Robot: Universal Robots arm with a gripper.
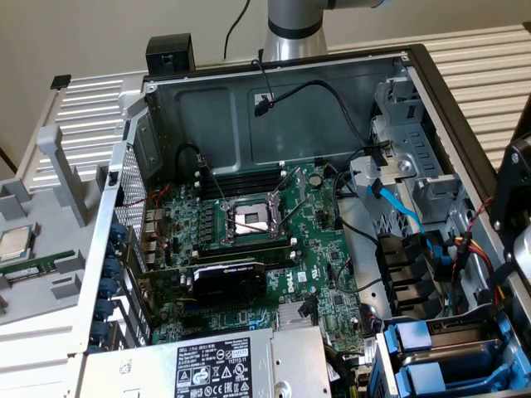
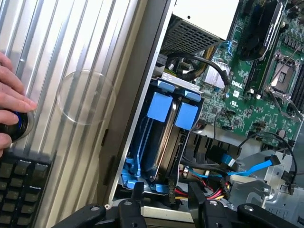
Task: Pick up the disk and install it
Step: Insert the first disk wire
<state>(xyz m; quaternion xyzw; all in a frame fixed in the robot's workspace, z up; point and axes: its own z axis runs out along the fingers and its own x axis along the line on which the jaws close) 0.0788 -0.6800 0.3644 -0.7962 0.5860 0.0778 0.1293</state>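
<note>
Disk (image 2: 165, 140): judged to be one of two blue-fronted carriers standing side by side in the drive cage (image 2: 180, 81) at a corner of the case (image 2: 142, 71). A strip of bare metal flank shows between them, but no label, so I cannot tell which one it is.
Handling: probably dense and rigid, heavy for its bulk. The metal flanks look smooth and likely slippery, the plastic carrier may flex, and the whole thing is shock-sensitive.
Hold: across the long carrier rails, or by the blue front tab (image 2: 159, 105), keeping off the connector end.
Fingers (image 2: 137, 194): spread open and empty, hovering over the cage's cable end and touching nothing.
Cables (image 2: 247, 168): blue data and red-yellow power leads, just beside the cage.
Motherboard (image 2: 251, 102): beyond the cage.
Person's hand (image 2: 12, 111): on a round controller (image 2: 16, 124) by a keyboard (image 2: 19, 185) on the ribbed tabletop (image 2: 71, 42), apart from the case.
</note>
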